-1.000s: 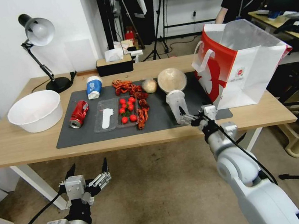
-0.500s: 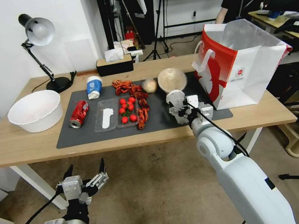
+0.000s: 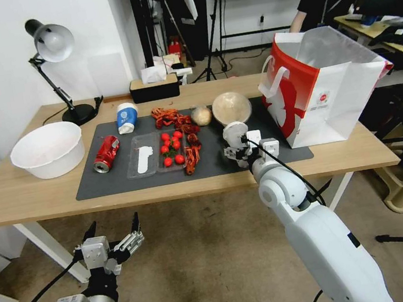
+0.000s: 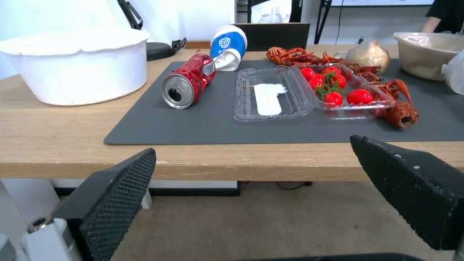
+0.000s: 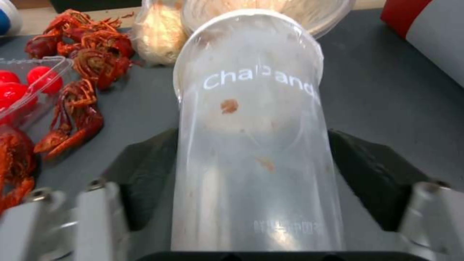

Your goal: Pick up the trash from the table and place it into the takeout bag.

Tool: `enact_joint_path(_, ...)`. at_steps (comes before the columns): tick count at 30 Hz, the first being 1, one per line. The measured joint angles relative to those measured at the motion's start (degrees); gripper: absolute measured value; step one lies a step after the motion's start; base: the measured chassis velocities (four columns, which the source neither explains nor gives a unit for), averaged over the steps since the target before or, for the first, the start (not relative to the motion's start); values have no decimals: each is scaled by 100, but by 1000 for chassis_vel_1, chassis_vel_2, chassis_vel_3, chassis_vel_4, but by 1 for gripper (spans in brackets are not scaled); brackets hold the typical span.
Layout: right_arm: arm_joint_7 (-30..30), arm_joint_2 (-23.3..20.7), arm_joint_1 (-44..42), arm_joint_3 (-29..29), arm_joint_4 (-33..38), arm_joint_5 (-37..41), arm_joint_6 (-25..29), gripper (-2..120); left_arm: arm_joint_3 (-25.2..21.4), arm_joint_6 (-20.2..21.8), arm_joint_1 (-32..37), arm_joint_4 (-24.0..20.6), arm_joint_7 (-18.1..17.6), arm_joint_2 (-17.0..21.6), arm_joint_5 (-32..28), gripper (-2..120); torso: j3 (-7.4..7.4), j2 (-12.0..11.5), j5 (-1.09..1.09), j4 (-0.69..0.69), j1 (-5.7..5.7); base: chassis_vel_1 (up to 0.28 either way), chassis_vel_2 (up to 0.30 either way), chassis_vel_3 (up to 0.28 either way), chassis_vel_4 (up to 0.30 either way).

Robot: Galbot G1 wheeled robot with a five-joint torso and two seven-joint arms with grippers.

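Trash still litters the long light-wood surface [image 3: 28, 195]: the clear plastic cup [image 3: 235, 133] lies on the dark grey mat [image 3: 115, 180], just beside the shallow beige bowl [image 3: 231, 107]. The right gripper [image 3: 241, 151] has its fingers [image 5: 382, 174] spread on either side of the cup, seemingly not yet pressing. Thin, slick walls could buckle or squirt out under a hard squeeze, nudging the bowl. The left gripper [image 3: 112, 228] hangs open and empty in front of the surface edge. The large white-and-red paper takeout bag [image 3: 332, 87] stands close by, easy to clip.
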Motion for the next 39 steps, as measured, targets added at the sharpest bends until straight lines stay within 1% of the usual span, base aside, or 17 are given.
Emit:
enact_joint_path(2,0,-3,-32,1,21,7,-7,69,-3,-16,-7,5,0,4,-6,100,0,0,-1,-1,0,0,0,0,0)
enact_joint_path(3,0,-9,-48,2,35,8,-8,62,-6,-19,-10,5,0,7,-12,100,0,0,0,0,0,0,0,0,0)
enact_joint_path(4,0,-9,-48,2,35,8,-8,62,-6,-19,-10,5,0,7,-12,100,0,0,0,0,0,0,0,0,0)
enact_joint_path(8,-14,-93,-112,46,126,32,-6,45,-18,-24,-16,-11,0,4,-24,100,1,0,2,2,0,0,0,0,0)
enact_joint_path(13,-37,-142,-173,77,204,39,85,38,-25,-25,-15,-25,1,6,-25,100,2,0,2,1,1,0,0,0,0)
enact_joint_path(15,-158,-203,-238,152,328,45,229,30,-47,-26,-16,-53,1,15,-52,100,4,-1,3,-3,2,0,0,0,0)
enact_joint_path(16,-158,-203,-238,152,328,45,229,30,-47,-26,-16,-53,1,15,-52,100,4,-1,3,-3,2,0,0,0,0)
enact_joint_path(19,-661,-397,-277,304,686,19,823,22,-77,-26,-8,-114,0,21,-105,100,4,-1,1,-2,2,0,0,0,0)
enact_joint_path(20,-661,-397,-277,304,686,19,823,22,-77,-26,-8,-114,0,21,-105,100,4,-1,1,-2,2,0,0,0,0)
enact_joint_path(22,-967,-644,-226,433,1050,3,1336,15,-99,-26,23,-167,-3,19,-109,100,3,-1,1,-2,2,0,0,0,0)
enact_joint_path(23,-1001,-734,-181,475,1157,-7,1493,14,-105,-26,41,-183,-3,17,-108,100,3,-1,1,-1,2,0,0,0,0)
enact_joint_path(24,-1001,-734,-181,475,1157,-7,1493,14,-105,-26,41,-183,-3,17,-108,100,3,-1,1,-1,2,0,0,0,0)
enact_joint_path(26,-994,-935,-7,573,1337,-40,1788,7,-125,-26,76,-212,-6,17,-108,100,2,-1,2,-1,2,0,0,0,0)
enact_joint_path(31,-801,-1267,432,772,1389,33,2103,5,-176,-27,113,-253,-9,27,-111,100,2,-1,1,0,2,0,0,0,0)
enact_joint_path(32,-801,-1267,432,772,1389,33,2103,5,-176,-27,113,-253,-9,27,-111,100,2,-1,1,0,2,0,0,0,0)
enact_joint_path(35,-616,-1476,790,897,1115,260,2202,5,-204,-30,116,-279,-10,45,-149,100,2,-1,2,0,2,0,0,0,0)
enact_joint_path(39,-454,-1679,1127,1035,782,428,2163,5,-203,-30,128,-299,-11,41,-157,100,2,-1,1,-1,2,0,0,0,0)
